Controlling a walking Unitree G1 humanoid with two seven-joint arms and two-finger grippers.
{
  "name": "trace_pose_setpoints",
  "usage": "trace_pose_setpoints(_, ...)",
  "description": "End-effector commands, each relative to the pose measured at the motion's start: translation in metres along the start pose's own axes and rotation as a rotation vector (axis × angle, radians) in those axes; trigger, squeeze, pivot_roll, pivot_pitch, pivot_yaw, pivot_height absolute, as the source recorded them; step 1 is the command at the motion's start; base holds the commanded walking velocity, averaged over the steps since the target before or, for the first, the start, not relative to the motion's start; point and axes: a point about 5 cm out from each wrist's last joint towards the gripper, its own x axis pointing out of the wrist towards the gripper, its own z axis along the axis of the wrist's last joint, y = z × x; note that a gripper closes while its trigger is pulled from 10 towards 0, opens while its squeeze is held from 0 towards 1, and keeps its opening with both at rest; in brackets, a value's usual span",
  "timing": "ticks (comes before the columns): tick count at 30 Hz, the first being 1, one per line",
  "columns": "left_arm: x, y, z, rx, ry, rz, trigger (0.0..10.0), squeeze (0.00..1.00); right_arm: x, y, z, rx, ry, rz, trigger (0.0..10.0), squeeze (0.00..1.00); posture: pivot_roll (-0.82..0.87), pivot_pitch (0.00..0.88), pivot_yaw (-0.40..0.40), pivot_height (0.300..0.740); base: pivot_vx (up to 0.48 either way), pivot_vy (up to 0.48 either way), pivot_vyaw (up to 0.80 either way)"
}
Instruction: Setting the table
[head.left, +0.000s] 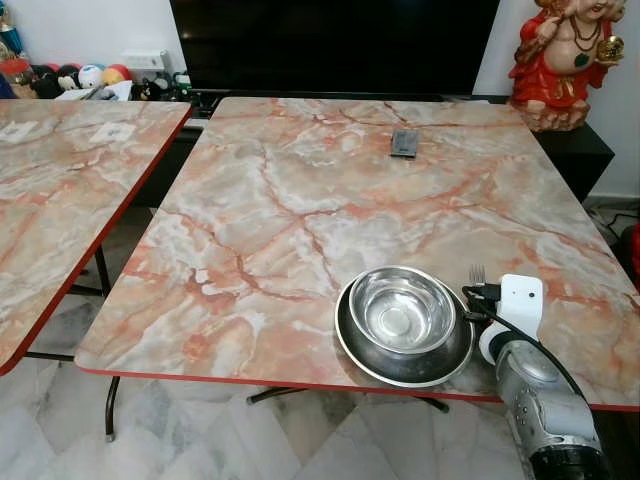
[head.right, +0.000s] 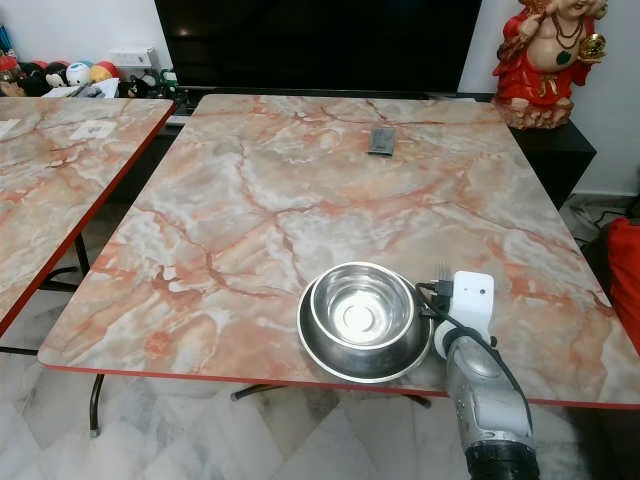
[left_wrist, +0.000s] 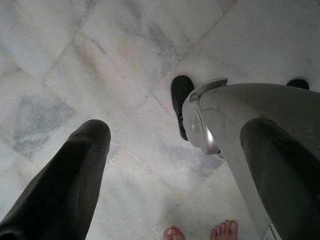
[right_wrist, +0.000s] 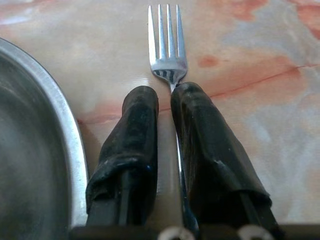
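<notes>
Near the front edge of the marble table, a steel bowl sits inside a steel plate. My right gripper is just to the right of the plate, low over the tabletop, slightly open over a fork. The fork's handle lies loose beneath the black fingers, and its tines point toward the far side of the table. My left gripper hangs open over the marble floor, holding nothing.
A small dark flat object lies toward the table's far side. A second marble table stands to the left across a gap. A red figurine and a dark screen are behind. A person's toes are on the floor.
</notes>
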Motion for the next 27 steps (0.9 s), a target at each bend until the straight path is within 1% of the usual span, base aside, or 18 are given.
trace_pose_setpoints(1, -0.002, 0.001, -0.01, 0.005, 0.042, -0.003, 10.0, 0.0, 0.0, -0.003, 0.008, 0.01, -0.033, -0.02, 10.0, 0.0, -0.01, 0.115, 0.02, 0.74, 0.0, 0.0, 0.0)
trace_pose_setpoints(7, -0.002, 0.001, -0.01, 0.006, 0.042, -0.003, 10.0, 0.0, 0.0, -0.005, 0.013, 0.036, -0.068, -0.035, 10.0, 0.0, -0.01, 0.114, 0.021, 0.74, 0.0, 0.0, 0.0)
trace_pose_setpoints(9, -0.002, 0.001, -0.01, 0.006, 0.042, -0.003, 10.0, 0.0, 0.0, -0.004, 0.017, 0.048, -0.084, -0.026, 10.0, 0.0, -0.01, 0.113, 0.021, 0.74, 0.0, 0.0, 0.0)
trace_pose_setpoints(13, -0.002, 0.001, -0.01, 0.006, 0.042, -0.004, 10.0, 0.0, -0.001, -0.003, 0.018, 0.053, -0.087, -0.021, 10.0, 0.0, -0.01, 0.113, 0.021, 0.74, 0.0, 0.0, 0.0)
trace_pose_setpoints(15, -0.002, 0.001, -0.01, 0.005, 0.042, -0.004, 10.0, 0.0, -0.001, 0.0, 0.02, 0.07, -0.108, -0.012, 10.0, 0.0, -0.01, 0.113, 0.021, 0.74, 0.0, 0.0, 0.0)
trace_pose_setpoints(17, -0.002, 0.001, -0.01, 0.004, 0.042, -0.003, 10.0, 0.0, -0.003, 0.002, 0.03, 0.101, -0.179, 0.006, 10.0, 0.0, -0.01, 0.114, 0.021, 0.74, 0.0, 0.0, 0.0)
trace_pose_setpoints(19, -0.002, 0.002, -0.01, 0.003, 0.042, -0.003, 10.0, 0.0, -0.005, 0.003, 0.037, 0.114, -0.228, 0.015, 10.0, 0.0, -0.01, 0.113, 0.022, 0.74, 0.0, 0.0, 0.0)
trace_pose_setpoints(21, -0.002, 0.002, -0.01, 0.004, 0.042, -0.002, 10.0, 0.0, -0.007, 0.004, 0.043, 0.073, -0.285, 0.008, 10.0, 0.0, -0.02, 0.111, 0.024, 0.74, 0.0, 0.0, 0.0)
trace_pose_setpoints(23, -0.003, 0.003, -0.01, 0.004, 0.039, 0.0, 10.0, 0.0, -0.013, 0.007, 0.046, 0.054, -0.343, 0.006, 10.0, 0.0, -0.02, 0.107, 0.022, 0.74, 0.0, 0.0, 0.0)
trace_pose_setpoints(25, -0.003, 0.003, -0.01, 0.001, 0.036, 0.002, 10.0, 0.0, -0.015, 0.007, 0.045, 0.061, -0.353, 0.002, 10.0, 0.0, -0.02, 0.107, 0.022, 0.74, 0.0, 0.0, 0.0)
trace_pose_setpoints(27, -0.003, 0.003, -0.01, -0.002, 0.033, 0.006, 10.0, 0.0, -0.021, 0.003, 0.044, 0.072, -0.388, -0.012, 10.0, 0.0, -0.01, 0.098, 0.019, 0.74, 0.0, 0.0, 0.0)
